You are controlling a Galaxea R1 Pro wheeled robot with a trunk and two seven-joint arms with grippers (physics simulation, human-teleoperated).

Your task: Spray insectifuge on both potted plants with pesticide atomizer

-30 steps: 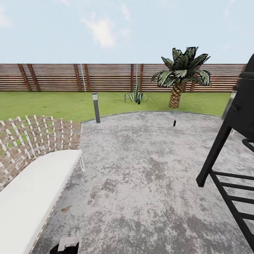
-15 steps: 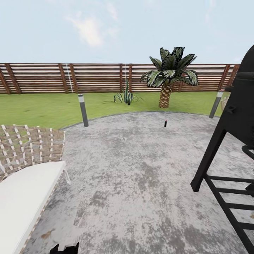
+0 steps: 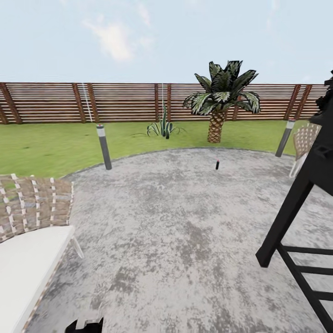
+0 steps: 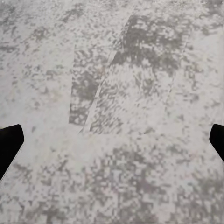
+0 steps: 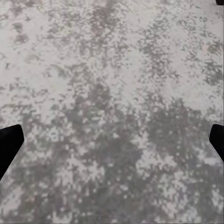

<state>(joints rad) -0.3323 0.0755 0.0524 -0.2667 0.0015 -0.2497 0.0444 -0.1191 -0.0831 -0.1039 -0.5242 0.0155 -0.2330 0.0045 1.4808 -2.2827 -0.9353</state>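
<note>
Both my pincers, left (image 4: 112,140) and right (image 5: 112,140), hang spread and empty over the grey patio (image 3: 185,222). The pesticide atomizer (image 3: 217,164) stands upright far ahead on the paving, before the palm (image 3: 221,99).

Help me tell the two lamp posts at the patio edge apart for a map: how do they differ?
The left lamp post stands upright, in the open beside the lawn. The right lamp post stands upright too, but sits next to a woven chair. The left one looks a little taller in the head view. Both are slim dark grey posts with a pale band near the top, at the rim of the patio.
</note>
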